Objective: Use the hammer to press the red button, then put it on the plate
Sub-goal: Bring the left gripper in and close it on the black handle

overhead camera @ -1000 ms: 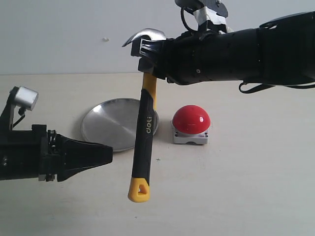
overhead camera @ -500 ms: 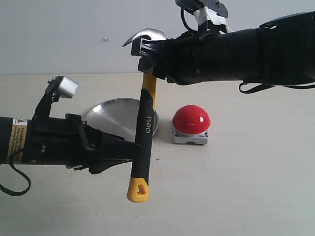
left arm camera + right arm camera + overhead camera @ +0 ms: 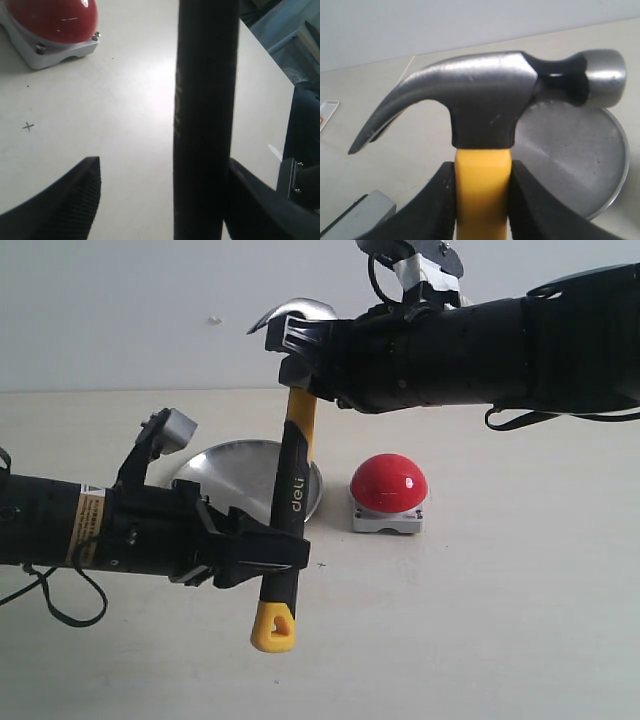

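Note:
The hammer [image 3: 289, 502] hangs nearly upright above the table, dark head [image 3: 490, 100] on top and yellow looped end at the bottom. My right gripper [image 3: 297, 365] is shut on the yellow neck just under the head [image 3: 482, 175]. My left gripper [image 3: 288, 555] is open astride the black lower handle [image 3: 205, 125]; one finger [image 3: 245, 195] rests against it, the other [image 3: 82, 192] stands well off. The red button [image 3: 389, 483] sits on the table right of the handle. The silver plate [image 3: 225, 490] lies behind the left arm and the handle.
A small cross mark [image 3: 321, 564] is on the tabletop near the handle's lower end. The table's edge [image 3: 265, 55] runs close behind the hammer in the left wrist view. A white wall backs the table. The left arm's grey camera block [image 3: 176, 428] rises over the plate's left rim.
My left arm has travelled right from the table's left side until its open jaws straddle the hammer handle. The handle's lower end has swung slightly left. The right arm has held still.

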You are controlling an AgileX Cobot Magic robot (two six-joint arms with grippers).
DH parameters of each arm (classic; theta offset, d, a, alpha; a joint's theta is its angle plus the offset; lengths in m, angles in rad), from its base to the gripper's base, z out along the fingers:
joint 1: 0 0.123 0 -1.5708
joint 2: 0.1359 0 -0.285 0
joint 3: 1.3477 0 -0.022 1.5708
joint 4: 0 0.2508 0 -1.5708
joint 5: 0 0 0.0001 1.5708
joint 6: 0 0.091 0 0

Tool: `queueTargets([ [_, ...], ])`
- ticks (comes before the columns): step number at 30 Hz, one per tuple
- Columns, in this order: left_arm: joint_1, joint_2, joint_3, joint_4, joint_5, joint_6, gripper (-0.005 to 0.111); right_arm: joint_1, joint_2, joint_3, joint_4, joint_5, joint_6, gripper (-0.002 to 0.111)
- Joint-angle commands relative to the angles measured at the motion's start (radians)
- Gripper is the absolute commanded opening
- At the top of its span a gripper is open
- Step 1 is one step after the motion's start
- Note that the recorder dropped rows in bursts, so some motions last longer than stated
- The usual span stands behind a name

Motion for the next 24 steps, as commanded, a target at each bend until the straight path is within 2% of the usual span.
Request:
queueTargets([
  [1, -0.007, 0.033, -0.027, -0.013, -0.06, -0.001, 0.065, 0.0, -0.012, -0.023, 0.009, 0.021, 0.0, 0.0],
  [9, -0.008, 0.05, -0.036, -0.009, -0.064, 0.001, 0.065, 0.0, -0.01, -0.023, 0.009, -0.033, 0.0, 0.0],
  [19, -0.106, 0.05, -0.068, -0.046, -0.051, 0.045, 0.065, 0.0, 0.024, -0.023, 0.009, -0.024, 0.013, 0.0],
  [24, -0.112, 0.05, -0.075, -0.043, -0.012, 0.043, 0.065, 0.0, 0.037, -0.023, 0.009, -0.025, 0.019, 0.0],
])
